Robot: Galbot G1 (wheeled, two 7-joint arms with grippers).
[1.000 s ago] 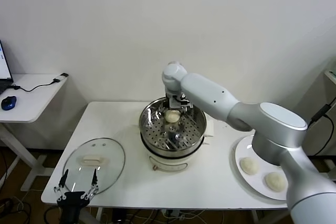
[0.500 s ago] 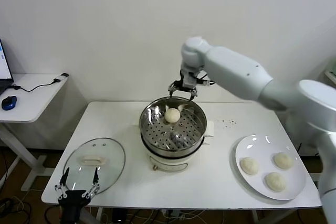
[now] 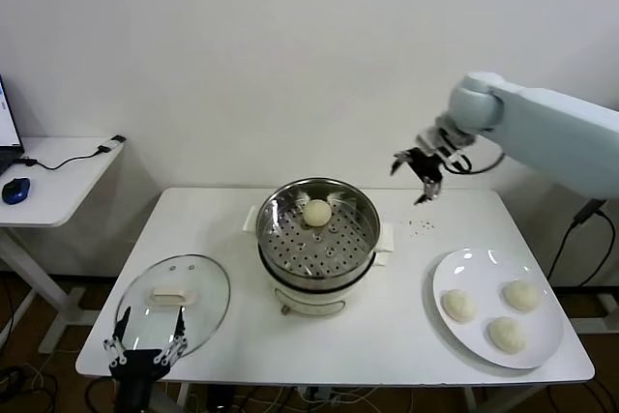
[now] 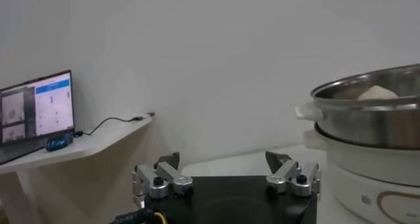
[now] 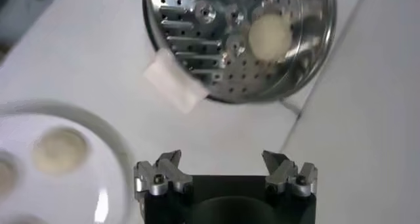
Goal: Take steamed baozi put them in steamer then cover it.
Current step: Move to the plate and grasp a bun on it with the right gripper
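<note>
Right gripper (image 3: 422,177): mine, up in the air above the table's far edge, between the steamer and the plate, its fingers spread wide with nothing between them.
Left gripper (image 3: 143,347): also mine, parked well above the near-left edge of the table, just in front of the glass cover, jaws wide and empty.
Steamer (image 3: 318,236): steel perforated basket on its cream-white pot base, in the middle of the white table (image 3: 387,336), uncovered.
Baozi in steamer (image 3: 317,212): one bun on the perforated floor, toward the far side of the basket.
Baozi on plate (image 3: 458,306): three buns on the white plate (image 3: 546,336) at the table's right end, apart from each other.
Cover (image 3: 174,303): lying flat on the table to the left of the steamer, cream handle up.
Side desk (image 3: 58,176): at my far left, with a blue mouse (image 3: 15,190) and a cable on it.
</note>
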